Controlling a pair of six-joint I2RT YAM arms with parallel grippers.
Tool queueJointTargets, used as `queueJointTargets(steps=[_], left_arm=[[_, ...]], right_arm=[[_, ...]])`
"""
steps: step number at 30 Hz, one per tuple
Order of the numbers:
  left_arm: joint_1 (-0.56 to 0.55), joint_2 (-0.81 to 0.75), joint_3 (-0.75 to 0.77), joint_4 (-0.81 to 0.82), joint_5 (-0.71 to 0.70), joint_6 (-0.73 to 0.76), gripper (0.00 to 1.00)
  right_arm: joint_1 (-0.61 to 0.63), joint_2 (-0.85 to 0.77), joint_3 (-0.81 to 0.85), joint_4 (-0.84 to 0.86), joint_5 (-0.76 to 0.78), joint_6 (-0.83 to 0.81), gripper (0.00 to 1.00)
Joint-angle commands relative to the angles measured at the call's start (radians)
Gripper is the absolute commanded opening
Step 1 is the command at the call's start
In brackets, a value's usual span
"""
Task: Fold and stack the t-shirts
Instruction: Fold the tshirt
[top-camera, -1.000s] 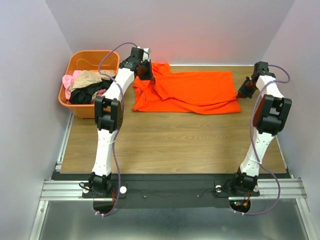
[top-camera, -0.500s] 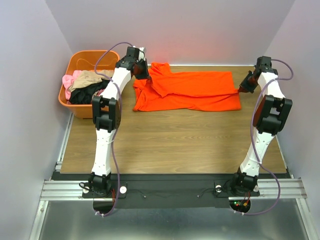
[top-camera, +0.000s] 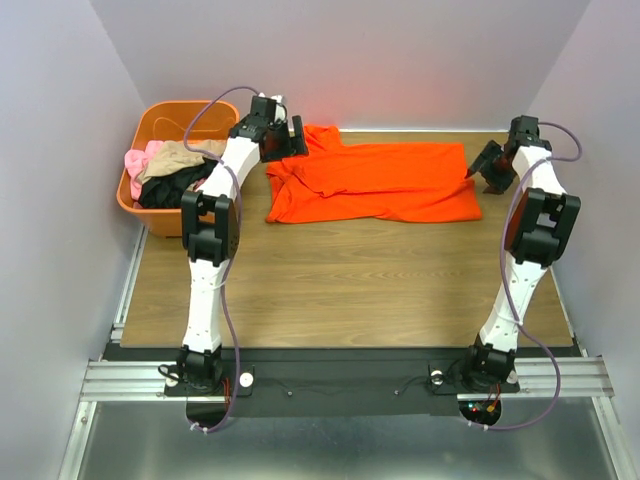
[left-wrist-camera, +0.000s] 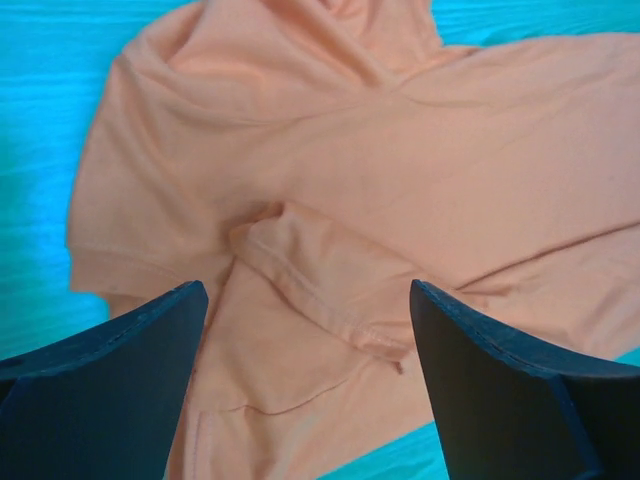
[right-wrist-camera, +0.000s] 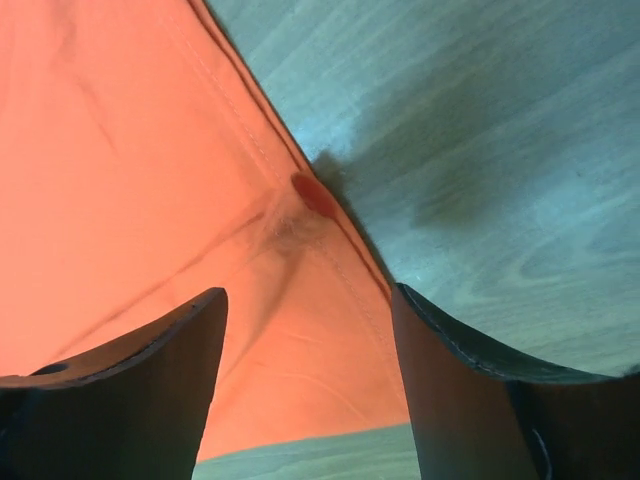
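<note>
A bright orange-red t-shirt (top-camera: 380, 185) lies folded lengthwise across the back of the wooden table (top-camera: 340, 290). My left gripper (top-camera: 285, 140) hovers open over its left end, where sleeve and collar are bunched; the left wrist view shows cloth (left-wrist-camera: 330, 200) between the spread fingers (left-wrist-camera: 110, 370), not gripped. At the shirt's right edge my right gripper (top-camera: 482, 165) stands open. The right wrist view shows the hem corner (right-wrist-camera: 310, 195) beyond the fingers (right-wrist-camera: 470, 390), lying free. More t-shirts, pink (top-camera: 135, 160), tan (top-camera: 180, 155) and black (top-camera: 170, 190), are heaped in the tub.
An orange plastic tub (top-camera: 160, 215) stands at the table's back left, beside the left arm. White walls close in the back and both sides. Bare wood stretches from the shirt to the arm bases at the near edge.
Both grippers, shut on the shirt's two ends earlier, have opened and let go. The shirt was pulled flatter and now lies on the table.
</note>
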Motion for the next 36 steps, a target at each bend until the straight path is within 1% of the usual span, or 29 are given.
queueJointTargets(steps=[1,2,3,4,6,8,9,10,13,20,25,30,33,34,35,36], left_arm=[[-0.014,-0.204,-0.158,0.04,-0.082,0.034,0.95],[-0.017,-0.241,-0.213,0.066,-0.094,0.038,0.96],[-0.02,-0.274,-0.332,0.083,-0.102,0.04,0.96],[-0.021,-0.34,-0.389,0.099,-0.114,0.038,0.96],[-0.023,-0.399,-0.487,0.127,-0.13,0.034,0.96],[-0.023,-0.463,-0.627,0.132,-0.156,0.026,0.96],[-0.023,-0.482,-0.627,0.136,-0.162,0.023,0.96],[-0.023,-0.511,-0.678,0.138,-0.179,0.019,0.96],[-0.023,-0.542,-0.745,0.136,-0.2,0.0,0.96],[-0.023,-0.575,-0.834,0.152,-0.211,-0.031,0.96],[-0.023,-0.598,-0.873,0.161,-0.219,-0.04,0.96],[-0.023,-0.614,-0.903,0.159,-0.232,-0.055,0.96],[-0.023,-0.626,-0.922,0.161,-0.242,-0.06,0.96],[-0.023,-0.629,-0.93,0.161,-0.242,-0.058,0.96],[-0.023,-0.626,-0.93,0.159,-0.27,-0.055,0.96],[-0.023,-0.623,-0.933,0.159,-0.274,-0.051,0.95]], right_arm=[[0.004,-0.119,-0.091,0.018,0.069,-0.042,0.73],[0.004,-0.14,-0.117,0.021,0.075,-0.051,0.73],[0.004,-0.174,-0.151,0.026,0.078,-0.059,0.73],[0.004,-0.194,-0.18,0.035,0.087,-0.069,0.73],[0.004,-0.226,-0.271,0.044,0.092,-0.074,0.73],[0.004,-0.265,-0.347,0.076,0.093,-0.074,0.72],[0.004,-0.274,-0.369,0.076,0.092,-0.075,0.72],[0.004,-0.285,-0.389,0.094,0.09,-0.074,0.72],[0.005,-0.276,-0.421,0.11,0.096,-0.074,0.7],[0.004,-0.234,-0.411,0.141,0.116,-0.074,0.65],[0.004,-0.204,-0.403,0.153,0.125,-0.082,0.56],[0.004,-0.217,-0.449,0.151,0.147,-0.082,0.46],[0.004,-0.228,-0.486,0.151,0.17,-0.086,0.35],[0.004,-0.228,-0.493,0.151,0.188,-0.086,0.28],[0.004,-0.233,-0.498,0.151,0.193,-0.086,0.21],[0.004,-0.233,-0.504,0.153,0.191,-0.088,0.2]])
